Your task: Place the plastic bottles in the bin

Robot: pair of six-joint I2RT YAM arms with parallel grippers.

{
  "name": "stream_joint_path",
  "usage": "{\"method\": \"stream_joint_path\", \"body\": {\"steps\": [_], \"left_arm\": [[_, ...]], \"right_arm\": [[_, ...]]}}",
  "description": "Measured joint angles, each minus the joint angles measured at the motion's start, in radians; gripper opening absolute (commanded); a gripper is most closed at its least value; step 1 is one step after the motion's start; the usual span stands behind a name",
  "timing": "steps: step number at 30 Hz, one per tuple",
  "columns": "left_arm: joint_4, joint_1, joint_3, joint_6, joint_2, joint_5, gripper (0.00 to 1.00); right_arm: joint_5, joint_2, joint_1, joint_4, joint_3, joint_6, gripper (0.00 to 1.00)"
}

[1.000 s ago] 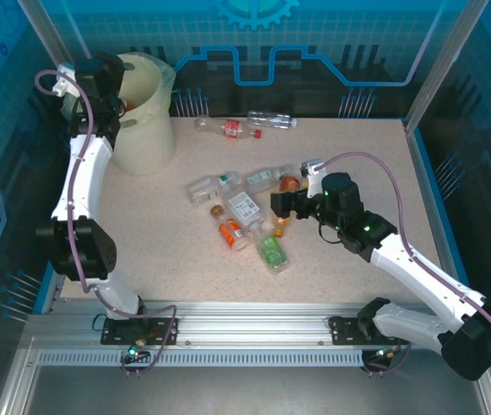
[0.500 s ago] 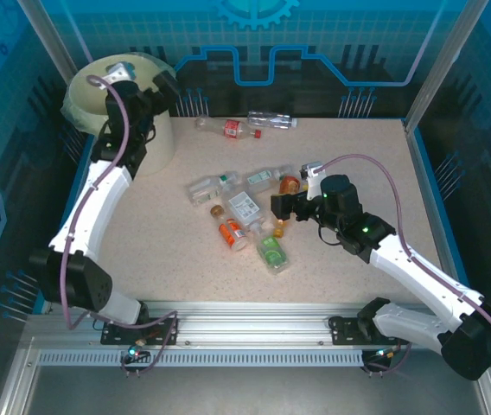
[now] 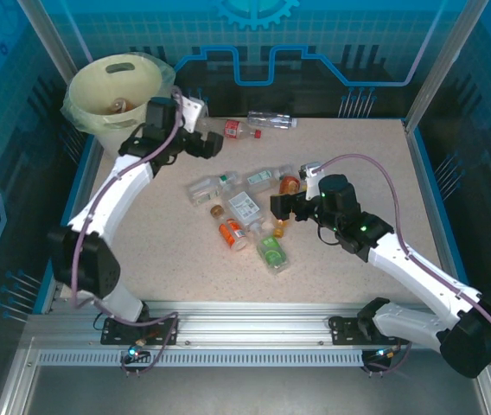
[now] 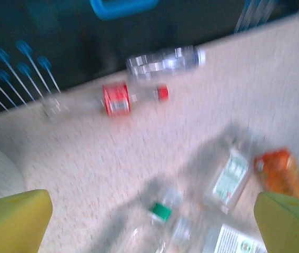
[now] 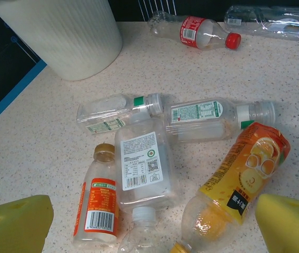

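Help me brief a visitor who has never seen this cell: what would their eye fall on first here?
The jumble of plastic bottles lying mid-table draws the eye first, above all the bright orange-labelled bottle, with the right gripper open at the jumble's right edge. Next comes the big cream bin at the far-left corner, with the left gripper open just to its right, over the table.

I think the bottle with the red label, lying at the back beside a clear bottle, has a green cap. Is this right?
Not quite. The cap on the red-label bottle is red, not green, as the right wrist view shows. It does lie at the back beside the clear bottle.
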Motion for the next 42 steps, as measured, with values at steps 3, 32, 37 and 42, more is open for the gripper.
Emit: {"method": "stream_joint_path", "body": {"steps": [3, 32, 37, 42], "left_arm": [[-0.103, -0.032, 0.048, 0.079, 0.117, -0.018, 0.99], [-0.488, 0.01, 0.354, 0.272, 0.569, -0.179, 0.94], [-0.49, 0.044, 0.354, 0.258, 0.573, -0.171, 0.94], [-0.492, 0.041, 0.354, 0.257, 0.616, -0.149, 0.9]], "right_arm": [[0.0, 0.011, 0.0, 0.0, 0.0, 0.0, 1.0], [0.0, 0.008, -0.001, -0.009, 0.0, 0.0, 1.0], [0.0, 0.008, -0.001, -0.008, 0.0, 0.0, 1.0], [0.0, 0.008, -0.001, -0.009, 0.0, 0.001, 1.0]]}}
